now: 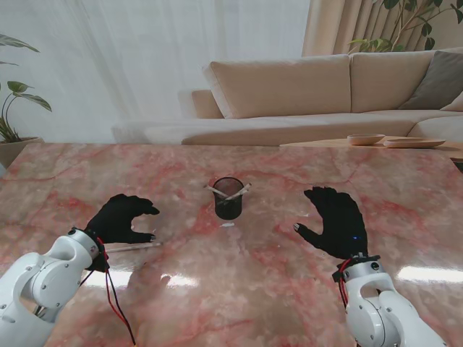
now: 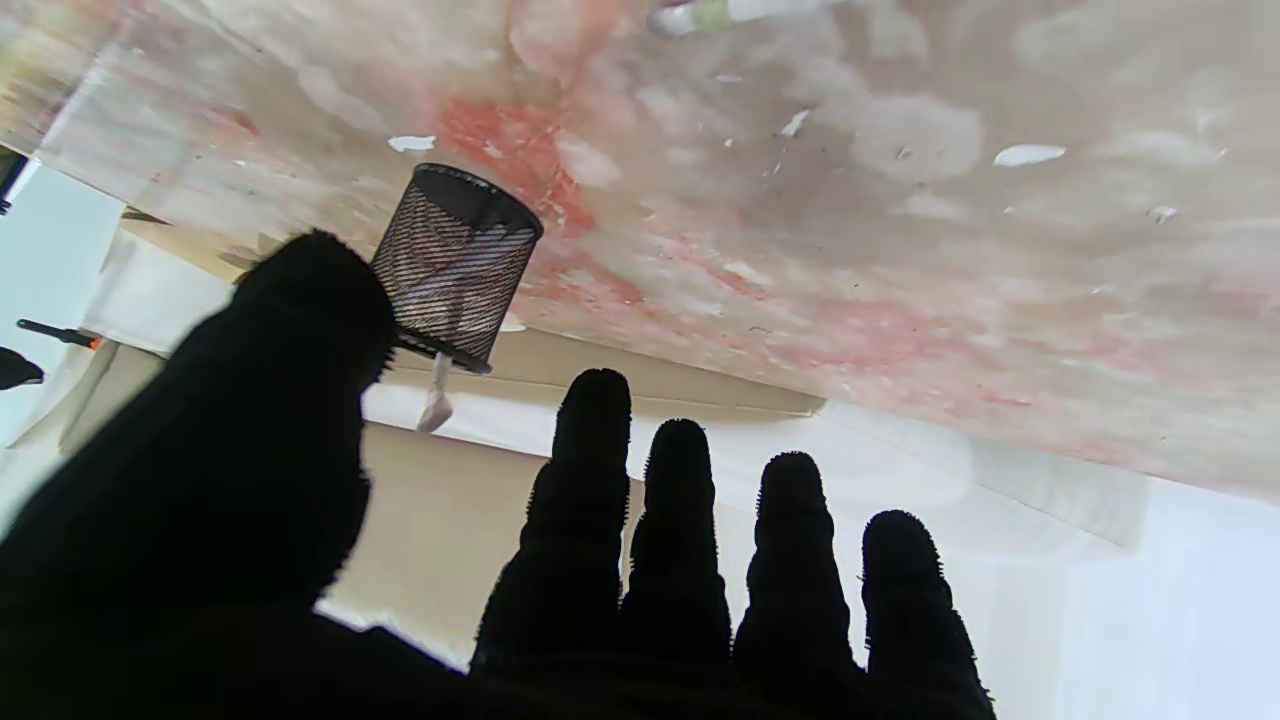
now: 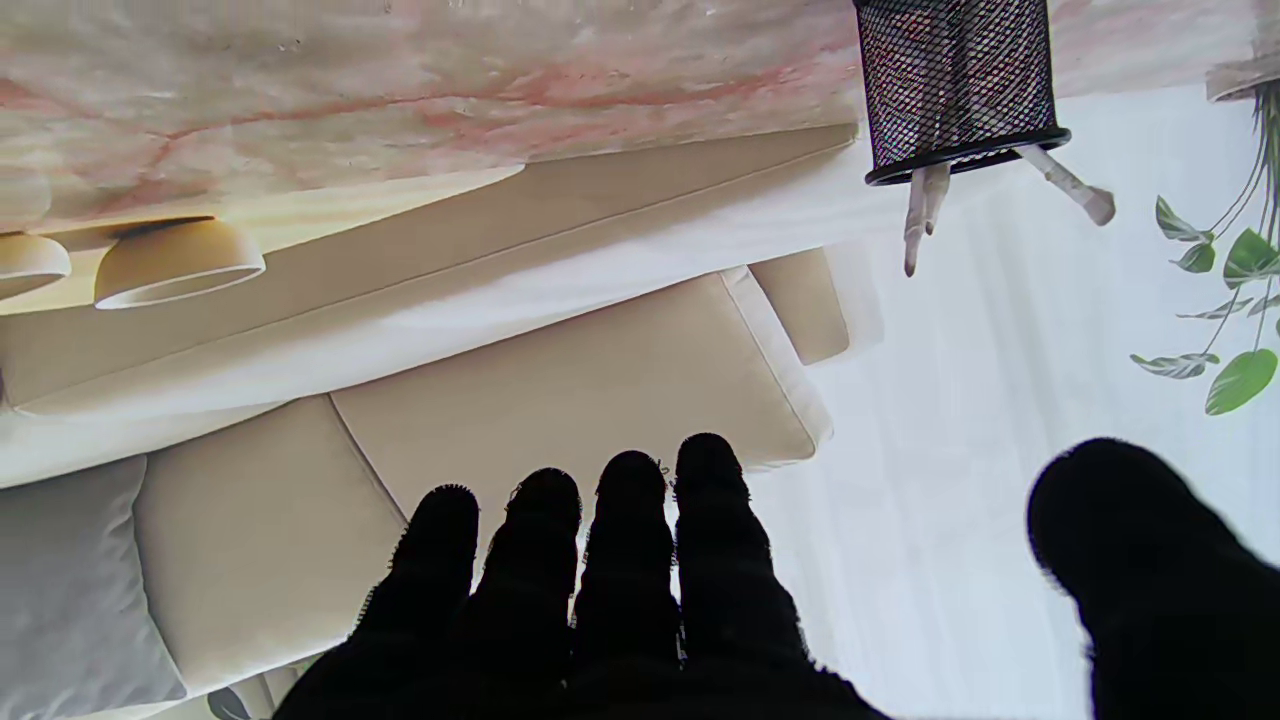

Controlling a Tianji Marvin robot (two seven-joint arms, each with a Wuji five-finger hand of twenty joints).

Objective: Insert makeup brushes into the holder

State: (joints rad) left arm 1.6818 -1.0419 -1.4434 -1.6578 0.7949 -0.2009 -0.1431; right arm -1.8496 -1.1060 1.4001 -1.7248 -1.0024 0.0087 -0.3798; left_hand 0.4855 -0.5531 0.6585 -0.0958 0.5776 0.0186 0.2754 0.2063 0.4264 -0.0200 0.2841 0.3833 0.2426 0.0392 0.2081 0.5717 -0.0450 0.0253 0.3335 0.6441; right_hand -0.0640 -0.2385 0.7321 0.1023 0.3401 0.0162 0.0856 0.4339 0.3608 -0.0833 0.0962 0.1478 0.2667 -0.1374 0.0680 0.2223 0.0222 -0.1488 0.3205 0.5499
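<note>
Left hand (image 1: 119,218) hovers spread and empty; a pale brush (image 1: 130,246), blurry, seems to lie at its 6 o'clock. Right hand (image 1: 336,220) is flat with fingers (image 3: 630,540) apart, holding nothing. Between them, at 12, the mesh holder (image 1: 228,198) holds three brushes (image 1: 239,191); bare tabletop (image 1: 239,289) surrounds it.

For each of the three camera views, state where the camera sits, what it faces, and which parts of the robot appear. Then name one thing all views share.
Stand view: above the shoulders, looking down at the marble table; shows both arms, left hand and right hand.
Left wrist view: along the left hand's fingers toward the mesh brush holder; picture upside down.
Right wrist view: along the right hand's fingers toward the sofa; upside down.
Shared: the holder with three brushes.
</note>
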